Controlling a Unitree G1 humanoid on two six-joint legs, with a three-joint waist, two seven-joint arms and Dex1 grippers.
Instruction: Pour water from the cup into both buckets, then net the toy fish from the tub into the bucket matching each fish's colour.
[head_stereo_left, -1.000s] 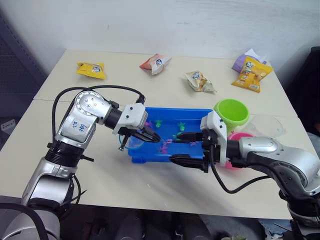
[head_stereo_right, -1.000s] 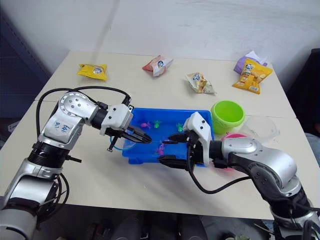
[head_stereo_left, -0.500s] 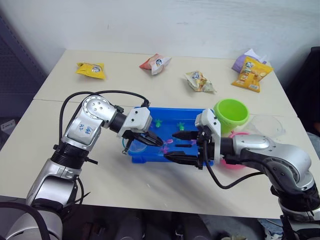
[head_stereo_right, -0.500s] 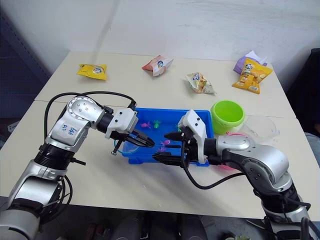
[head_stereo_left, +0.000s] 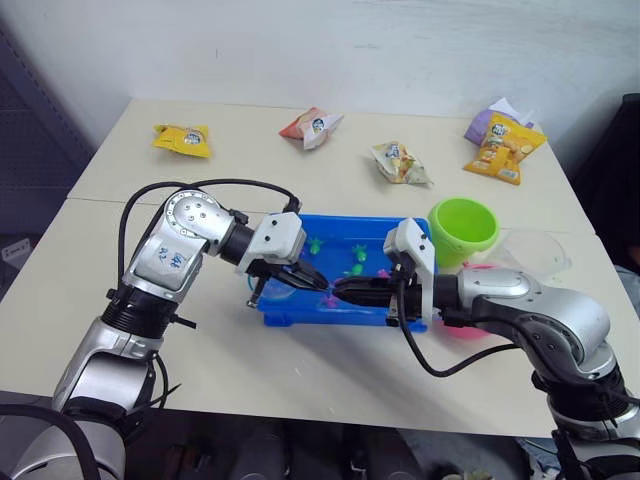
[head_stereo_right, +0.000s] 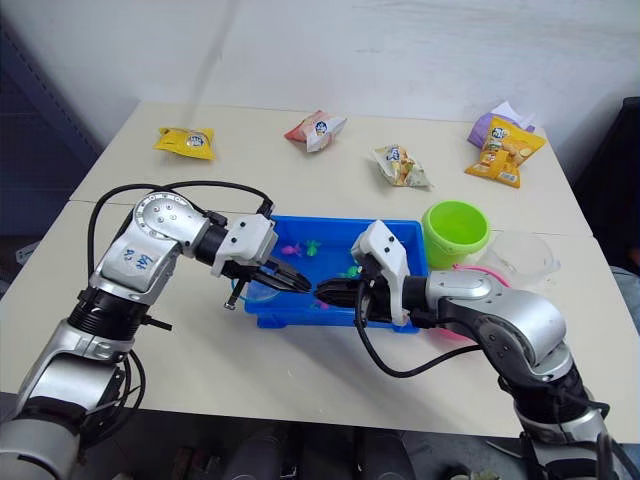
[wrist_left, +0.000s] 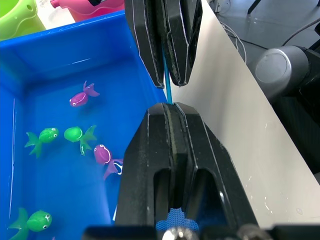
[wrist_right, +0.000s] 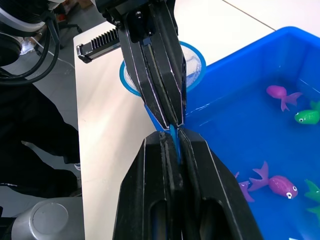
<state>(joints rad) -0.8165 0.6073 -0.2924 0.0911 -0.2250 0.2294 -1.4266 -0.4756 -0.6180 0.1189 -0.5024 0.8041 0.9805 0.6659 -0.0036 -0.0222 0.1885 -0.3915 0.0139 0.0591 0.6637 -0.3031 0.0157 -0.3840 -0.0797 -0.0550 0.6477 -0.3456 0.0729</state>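
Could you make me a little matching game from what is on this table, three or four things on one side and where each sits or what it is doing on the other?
Things:
1. net
2. green bucket
3. yellow snack bag
4. toy fish

Places or states:
A. in the water of the blue tub
B. far left corner of the table
C. handle pinched by both grippers
D. just beyond the tub's right end

Pairs: 1-C, 2-D, 3-B, 4-A
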